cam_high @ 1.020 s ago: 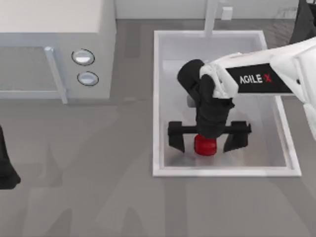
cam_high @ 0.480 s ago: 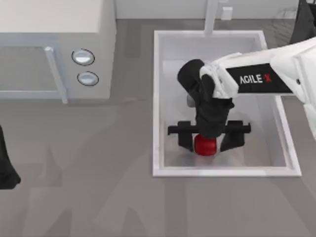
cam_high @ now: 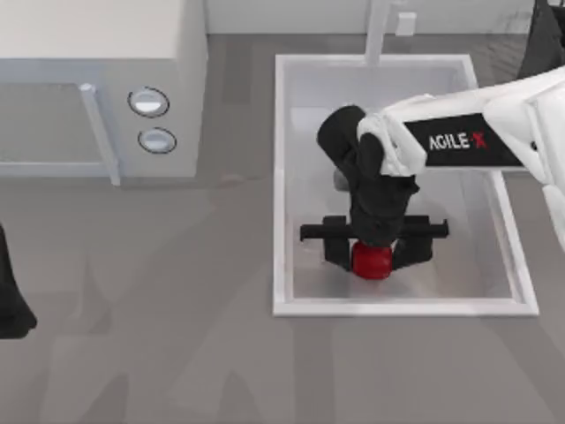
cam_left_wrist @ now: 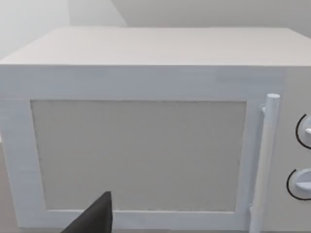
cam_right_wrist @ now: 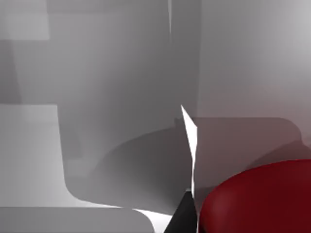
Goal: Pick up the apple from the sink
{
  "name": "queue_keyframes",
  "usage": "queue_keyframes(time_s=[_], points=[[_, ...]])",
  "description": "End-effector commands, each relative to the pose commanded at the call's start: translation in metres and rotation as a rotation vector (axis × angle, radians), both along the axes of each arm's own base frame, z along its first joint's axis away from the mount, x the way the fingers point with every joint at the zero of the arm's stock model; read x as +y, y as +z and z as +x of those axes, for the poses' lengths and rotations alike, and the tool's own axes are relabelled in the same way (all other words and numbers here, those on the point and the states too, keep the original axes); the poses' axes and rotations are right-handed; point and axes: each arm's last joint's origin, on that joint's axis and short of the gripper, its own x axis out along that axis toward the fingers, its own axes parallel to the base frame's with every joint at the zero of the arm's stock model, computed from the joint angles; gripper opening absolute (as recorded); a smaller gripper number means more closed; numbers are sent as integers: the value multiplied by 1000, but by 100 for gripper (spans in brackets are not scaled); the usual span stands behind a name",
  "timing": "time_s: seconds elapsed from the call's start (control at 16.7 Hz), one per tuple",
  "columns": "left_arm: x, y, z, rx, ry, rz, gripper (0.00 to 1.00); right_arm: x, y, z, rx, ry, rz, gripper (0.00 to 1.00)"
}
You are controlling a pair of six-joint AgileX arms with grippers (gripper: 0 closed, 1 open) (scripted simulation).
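The red apple [cam_high: 372, 261] lies on the pale floor of the white sink [cam_high: 281, 177], near its front wall. My right gripper [cam_high: 372, 254] reaches straight down into the basin and is shut on the apple, one black finger pressed against each side. Up close in the right wrist view, the apple [cam_right_wrist: 257, 199] bulges dark red against the sink's grey wall. My left arm [cam_high: 9, 300] stays parked at the table's left edge, far from the sink.
A white microwave [cam_high: 97, 53] with two round knobs [cam_high: 148, 102] stands at the back left, and its door [cam_left_wrist: 146, 145] faces the left wrist camera. A white faucet post [cam_high: 378, 26] rises behind the sink. Grey tabletop [cam_high: 177, 353] lies in front.
The right gripper's fingers have drawn inward from a wide spread until they meet the apple's sides. The apple has shifted slightly. The left arm has not moved.
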Motion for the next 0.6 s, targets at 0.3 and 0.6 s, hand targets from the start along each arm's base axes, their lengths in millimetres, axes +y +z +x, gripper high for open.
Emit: queue_keyframes(time_s=[0.3,0.6], points=[[0,0,0,0,0,0,100,1,28,5,-47,7,0,0],[0,0,0,0,0,0,100,11,66,20,-47,7,0,0]])
